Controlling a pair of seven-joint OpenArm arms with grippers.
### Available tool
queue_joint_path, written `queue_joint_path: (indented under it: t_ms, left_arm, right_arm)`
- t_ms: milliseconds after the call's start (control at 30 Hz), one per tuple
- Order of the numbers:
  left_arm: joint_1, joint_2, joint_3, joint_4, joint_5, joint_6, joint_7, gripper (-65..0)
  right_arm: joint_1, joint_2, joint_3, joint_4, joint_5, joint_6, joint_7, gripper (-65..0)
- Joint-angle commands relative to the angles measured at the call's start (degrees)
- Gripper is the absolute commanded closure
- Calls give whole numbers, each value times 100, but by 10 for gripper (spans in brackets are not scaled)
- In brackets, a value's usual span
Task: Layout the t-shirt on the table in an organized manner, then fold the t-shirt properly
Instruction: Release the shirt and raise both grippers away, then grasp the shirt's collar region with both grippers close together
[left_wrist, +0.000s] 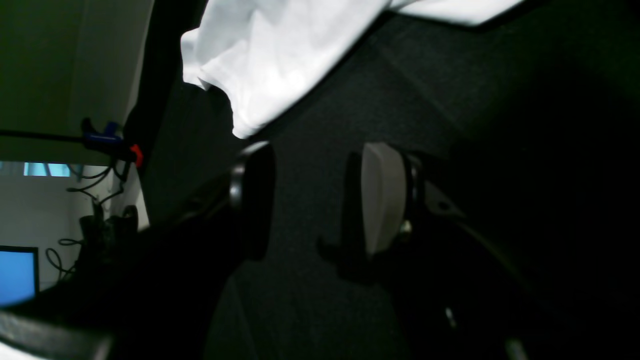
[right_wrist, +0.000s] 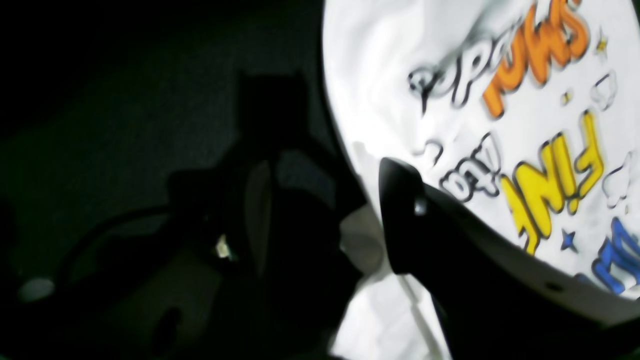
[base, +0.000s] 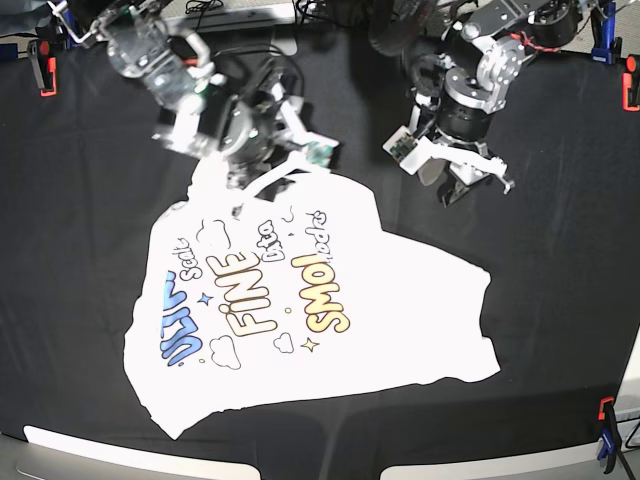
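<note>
– Position of the t-shirt (base: 300, 320)?
– Print side up, spread on the surface (base: 90, 180).
– Jaws?
– Right gripper (right_wrist: 325, 220): apart, straddling the t-shirt's edge. Left gripper (left_wrist: 310, 200): apart, empty, beside the t-shirt.

- Base view: overhead, looking straight down on the black-cloth-covered table (base: 560, 300); takes in both arms and the whole white printed t-shirt (base: 400, 300).
- Left wrist view: low, close behind the left gripper (left_wrist: 312, 200), facing along the cloth toward a plain white shirt edge.
- Right wrist view: very close, blurred, behind the right gripper (right_wrist: 325, 220); shares the coloured lettering with base.
</note>
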Motion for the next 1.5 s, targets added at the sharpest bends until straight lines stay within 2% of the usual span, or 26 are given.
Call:
queue_joint_path:
  t_ms: [0, 100, 400, 433, 500, 600, 667, 733, 900, 1033, 1133, 1267, 1467]
  left_arm:
    - [-48, -17, -31, 111, 116, 157, -87, -265]
    - [-48, -17, -31, 111, 116, 157, -87, -265]
    - [-48, -17, -31, 111, 116, 155, -90, -265]
    - [-48, -17, -31, 111, 116, 155, -90, -265]
    - [-48, -17, -31, 111, 116, 157, -96, -265]
    - [-48, -15, -31, 111, 116, 155, -118, -265]
    - [-48, -15, -31, 111, 116, 155, -136, -265]
    - [-48, -15, -31, 111, 116, 155, -136, -265]
    - [-48, -13, -31, 111, 111, 155, -221, -265]
    - [-50, 15, -31, 111, 96, 157, -610, -265]
    - [-111, 175, -31, 111, -138, 157, -807, -265]
    - [-361, 538, -31, 107, -1038, 151, -988, -265]
    - [-717, 1067, -31, 105, -1123, 157, -826, -265]
  right_arm:
    - [129, 28, -46, -9, -173, -214, 144, -285]
    - [337, 4, -284, -345, -474, -673, 243, -249]
    - [721, -116, -837, -828, -424, -726, 232, -247]
    - [708, -114, -896, -828, -428, -726, 170, -230]
    - [708, -116, -966, -828, -444, -800, -9, -144]
    - [713, -114, -975, -828, -612, -1530, -35, 0]
    - [713, -116, -975, -824, -942, -1963, 22, 0]
    - [710, -116, -975, -767, -1250, -2194, 42, 0]
    - [752, -118, -975, -177, -1541, -2238, 28, 0]
    - [940, -216, -973, 398, -1539, -2334, -164, 0]
    - [1099, -468, -973, 533, -1539, -2450, -157, 0]
    - [1357, -848, -968, 533, -1541, -2457, -162, 0]
    - [1582, -1314, -815, 533, -1541, -2463, -219, 0]
